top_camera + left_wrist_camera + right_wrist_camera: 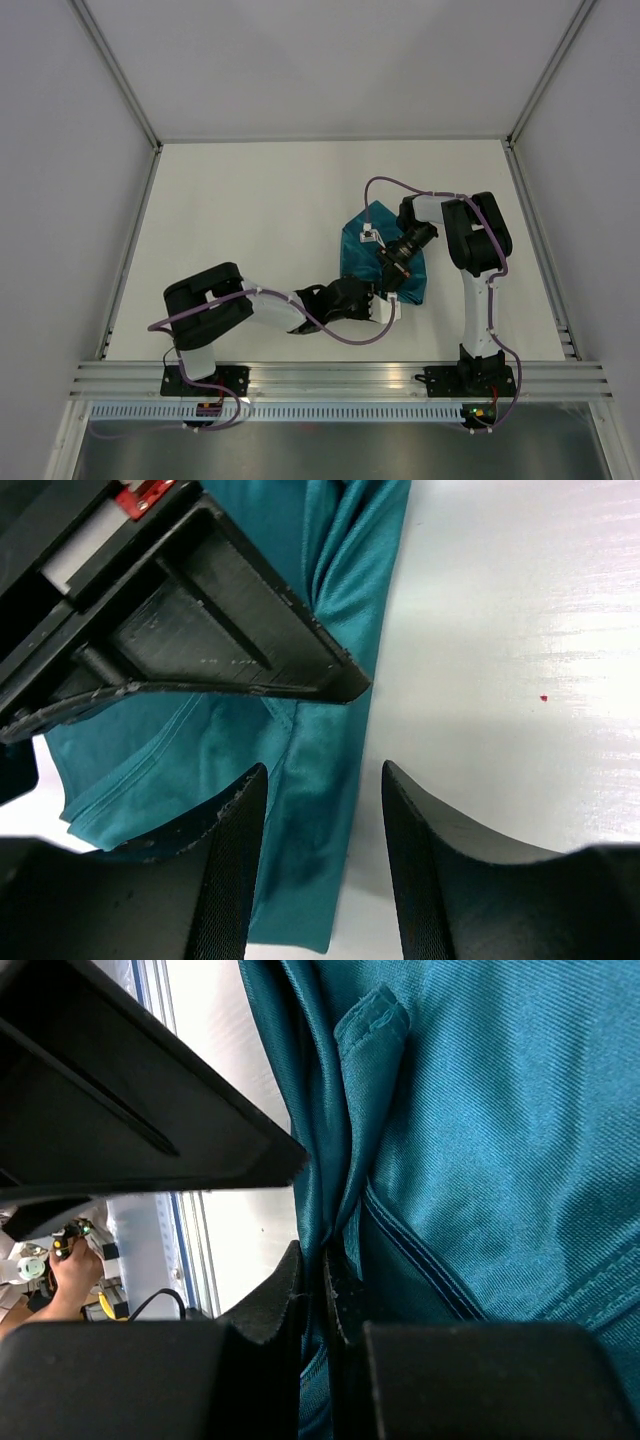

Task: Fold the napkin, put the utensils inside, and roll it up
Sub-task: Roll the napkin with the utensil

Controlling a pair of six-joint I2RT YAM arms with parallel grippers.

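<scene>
- Right now I see the napkin (356, 250) bunched up right of centre on the white table (240, 220). Its long axis runs far to near and leans right at the near end.
- My right gripper (322, 1278) is pressed together, pinching a raised fold of the cloth.
- My left gripper (322, 780) is spread, with the napkin's long hemmed edge lying between its fingers, ungripped.
- From above, both arms cover the napkin's middle, so its full outline is hard to make out.
- A black gripper body blocks the upper left of each wrist view.
</scene>
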